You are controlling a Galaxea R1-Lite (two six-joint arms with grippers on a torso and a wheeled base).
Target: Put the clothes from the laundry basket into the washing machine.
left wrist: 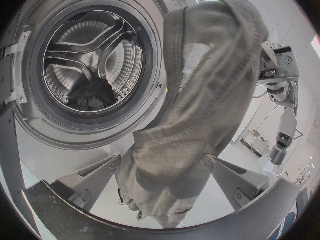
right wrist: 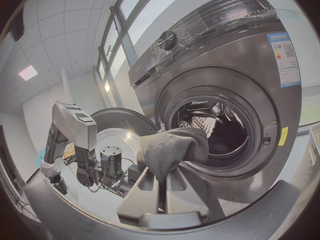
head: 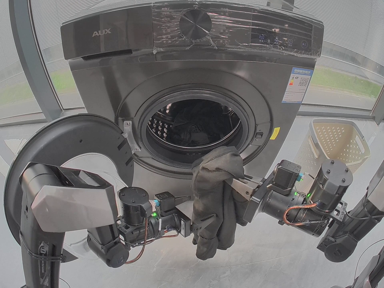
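One washing machine (head: pixel 192 101) stands on the pale, glossy floor (head: pixel 256 261), its round door (head: pixel 68 149) swung wide open on the left side. One dark heap of clothes (head: pixel 196 125) lies in its drum. Just in front of the machine's opening and slightly below it hangs one grey garment (head: pixel 216 197). The right hand (right wrist: pixel 163 175) is pinched tight on its top fold, while the left hand (left wrist: pixel 160 160) is spread wide around its lower part. One beige laundry basket (head: pixel 336 141) sits to the machine's right, and tall windows run behind the machine.
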